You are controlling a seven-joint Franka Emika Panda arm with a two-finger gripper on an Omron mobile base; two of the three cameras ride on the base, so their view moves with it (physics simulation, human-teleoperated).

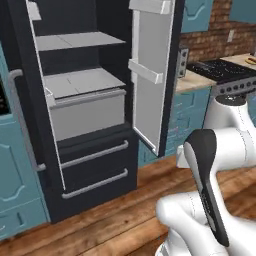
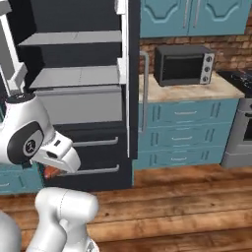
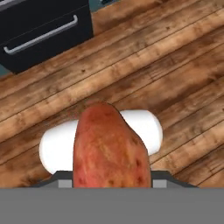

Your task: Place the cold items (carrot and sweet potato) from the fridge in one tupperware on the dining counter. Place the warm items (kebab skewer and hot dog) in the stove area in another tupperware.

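The jaws hold the sweet potato [image 3: 109, 146] between them, its long axis pointing straight out over the wooden floor [image 3: 175, 65].

sweet potato [image 3: 109, 148]: I see rough, matt reddish skin with dark specks
floor [image 3: 175, 65]: I read it as wood planks, grained, slight sheen
fridge [image 1: 100, 165]: dark matt body, silvery metal-look bar handles
counter [image 2: 187, 91]: smooth beige stone look
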